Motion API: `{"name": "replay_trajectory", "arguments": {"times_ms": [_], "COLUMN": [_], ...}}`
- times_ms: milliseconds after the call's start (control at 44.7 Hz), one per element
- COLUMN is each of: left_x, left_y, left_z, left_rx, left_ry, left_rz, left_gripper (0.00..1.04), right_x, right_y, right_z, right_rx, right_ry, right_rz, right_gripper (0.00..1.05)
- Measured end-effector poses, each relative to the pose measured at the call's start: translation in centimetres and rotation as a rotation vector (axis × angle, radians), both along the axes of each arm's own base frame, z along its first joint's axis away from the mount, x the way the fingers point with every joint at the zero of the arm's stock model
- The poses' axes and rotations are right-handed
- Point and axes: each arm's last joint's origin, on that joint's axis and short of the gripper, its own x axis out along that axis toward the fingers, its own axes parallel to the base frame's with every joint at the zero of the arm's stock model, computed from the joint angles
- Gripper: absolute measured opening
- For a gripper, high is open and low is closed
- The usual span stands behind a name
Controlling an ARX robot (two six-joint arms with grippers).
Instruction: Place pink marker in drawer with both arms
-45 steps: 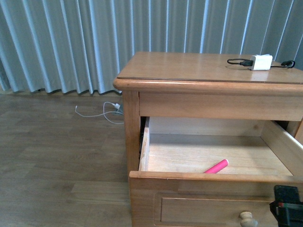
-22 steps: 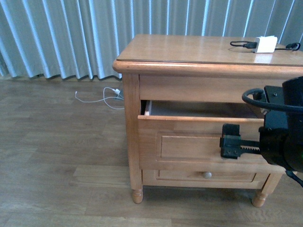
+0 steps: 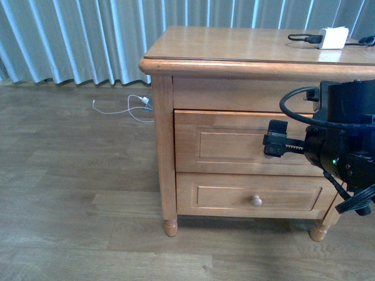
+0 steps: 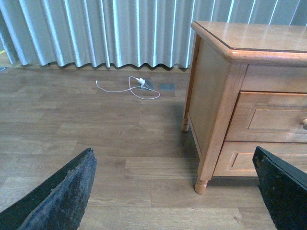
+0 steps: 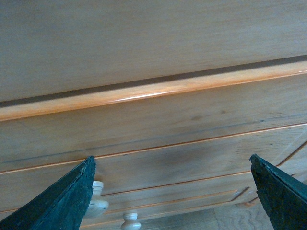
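Observation:
The drawer (image 3: pixel 222 143) is the upper one of a wooden nightstand and stands shut, flush with the frame. The pink marker is hidden. My right gripper (image 3: pixel 273 146) is open and sits right at the drawer front, covering its knob in the front view. In the right wrist view my right gripper (image 5: pixel 170 201) faces the drawer's panel (image 5: pixel 158 163) at close range, and a pale knob (image 5: pixel 97 203) shows beside one finger (image 5: pixel 57 201). My left gripper (image 4: pixel 172 201) is open and empty above the floor, left of the nightstand; the drawer (image 4: pixel 273 120) shows at that view's edge.
The lower drawer (image 3: pixel 256 201) with its round knob is shut below. A white charger block (image 3: pixel 333 38) with black cable lies on the nightstand top (image 3: pixel 234 44). A white cable (image 3: pixel 126 105) lies on the wooden floor by the curtain (image 3: pixel 76 35).
The drawer, wide open a second ago with the pink marker lying inside, has slid shut. My right gripper rose to the drawer front and followed it in.

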Motion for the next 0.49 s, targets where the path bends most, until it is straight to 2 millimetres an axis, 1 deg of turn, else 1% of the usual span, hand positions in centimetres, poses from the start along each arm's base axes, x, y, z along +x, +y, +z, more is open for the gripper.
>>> {"name": "replay_trajectory", "arguments": {"times_ms": [90,358,493], "left_x": [0.0,0.0,0.0], "left_y": [0.0,0.0,0.0], "left_z": [0.0,0.0,0.0], "left_rx": [0.0,0.0,0.0], "left_ry": [0.0,0.0,0.0], "left_rz": [0.0,0.0,0.0], "left_gripper": [0.99,0.99,0.99], "right_x": [0.19,0.36,0.04], "right_y": [-0.34,-0.34,-0.35], "right_z": [-0.2,-0.26,0.01], "right_rx": [-0.003,-0.033,-0.052], "right_ry": [-0.011,-0.034,-0.012], "right_rz": [-0.006,-0.003,-0.005], "right_gripper": [0.96,0.96,0.96]}}
